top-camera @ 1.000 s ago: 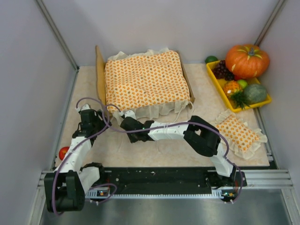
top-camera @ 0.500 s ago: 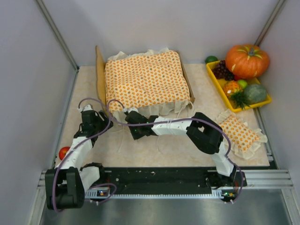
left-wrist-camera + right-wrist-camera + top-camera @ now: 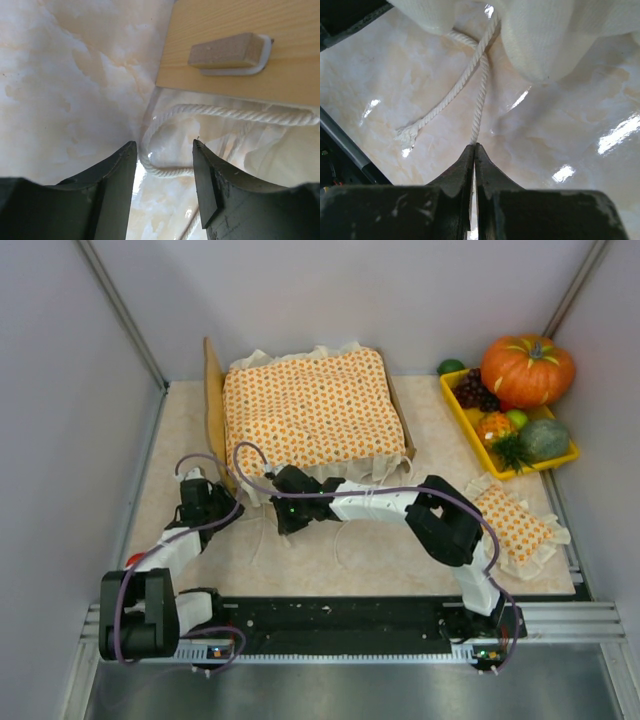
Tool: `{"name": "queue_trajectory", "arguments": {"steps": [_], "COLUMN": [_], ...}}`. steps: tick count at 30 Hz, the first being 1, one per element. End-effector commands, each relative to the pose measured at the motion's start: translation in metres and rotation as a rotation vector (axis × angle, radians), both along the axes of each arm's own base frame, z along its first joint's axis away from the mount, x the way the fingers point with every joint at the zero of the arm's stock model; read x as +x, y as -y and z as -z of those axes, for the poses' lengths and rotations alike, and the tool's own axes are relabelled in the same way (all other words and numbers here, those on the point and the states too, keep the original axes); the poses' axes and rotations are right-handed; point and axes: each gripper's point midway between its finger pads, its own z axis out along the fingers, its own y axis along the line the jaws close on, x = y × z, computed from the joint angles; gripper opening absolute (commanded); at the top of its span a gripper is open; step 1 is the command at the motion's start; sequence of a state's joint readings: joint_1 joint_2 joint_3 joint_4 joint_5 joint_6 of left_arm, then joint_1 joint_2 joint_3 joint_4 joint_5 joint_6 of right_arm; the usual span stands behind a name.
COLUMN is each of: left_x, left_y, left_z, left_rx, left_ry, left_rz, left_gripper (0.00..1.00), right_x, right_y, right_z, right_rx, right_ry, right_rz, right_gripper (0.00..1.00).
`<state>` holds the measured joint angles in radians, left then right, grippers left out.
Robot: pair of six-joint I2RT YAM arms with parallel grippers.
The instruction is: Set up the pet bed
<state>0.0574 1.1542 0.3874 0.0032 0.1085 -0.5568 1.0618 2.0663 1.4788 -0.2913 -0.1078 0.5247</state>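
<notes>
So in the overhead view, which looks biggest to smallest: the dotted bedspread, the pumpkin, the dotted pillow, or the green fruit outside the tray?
1. Dotted bedspread, by far.
2. Pumpkin and dotted pillow: about alike; the pumpkin stands taller, nearer the camera, so I won't rank them.
3. Green fruit outside the tray, smallest.

One pet bed (image 3: 213, 405), one bedspread (image 3: 312, 415), one pillow (image 3: 510, 523), one pumpkin (image 3: 527, 370) and one yellow tray (image 3: 474, 428).
</notes>
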Motion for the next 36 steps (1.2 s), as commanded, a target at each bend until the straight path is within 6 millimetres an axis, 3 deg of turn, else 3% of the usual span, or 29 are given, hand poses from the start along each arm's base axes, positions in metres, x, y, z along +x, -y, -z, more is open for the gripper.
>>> {"name": "queue_trajectory", "arguments": {"steps": [1,6,14,22,26,36], "left_x": [0.012,0.008,0.008,0.004,-0.005,-0.025], "left_y": [-0.007,-0.009,-0.006,0.005,0.012,0.021], "left_z": [-0.002,0.009,0.010,-0.002,-0.005,-0.027], "left_rx": [0.004,0.004,-0.001,-0.043,-0.071,-0.127], "left_ry": [0.009,-0.041,-0.051,-0.005,-0.005,0.043], "left_rz": [-0.050,-0.076,-0.057,-0.003,0.017,0.018], "left_gripper": [0.51,0.37,0.01,0.00,0.00,0.00], "right_x": [-0.004,-0.007,-0.002,0.016,0.026,0.044], "right_y": [-0.011,-0.014,-0.022,-0.046,-0.057,-0.075], "right_z": [-0.037,-0.041,-0.053,-0.091,-0.099,-0.078], "right_rx": [0.100,0.115,0.166,0.328,0.367,0.360], "right_ry": [0.013,0.008,-0.014,-0.075,-0.095,-0.126], "right_rz": [-0.025,-0.039,-0.041,-0.020,0.003,0.076], "right_gripper": [0.00,0.00,0.00,0.00,0.00,0.00]}}
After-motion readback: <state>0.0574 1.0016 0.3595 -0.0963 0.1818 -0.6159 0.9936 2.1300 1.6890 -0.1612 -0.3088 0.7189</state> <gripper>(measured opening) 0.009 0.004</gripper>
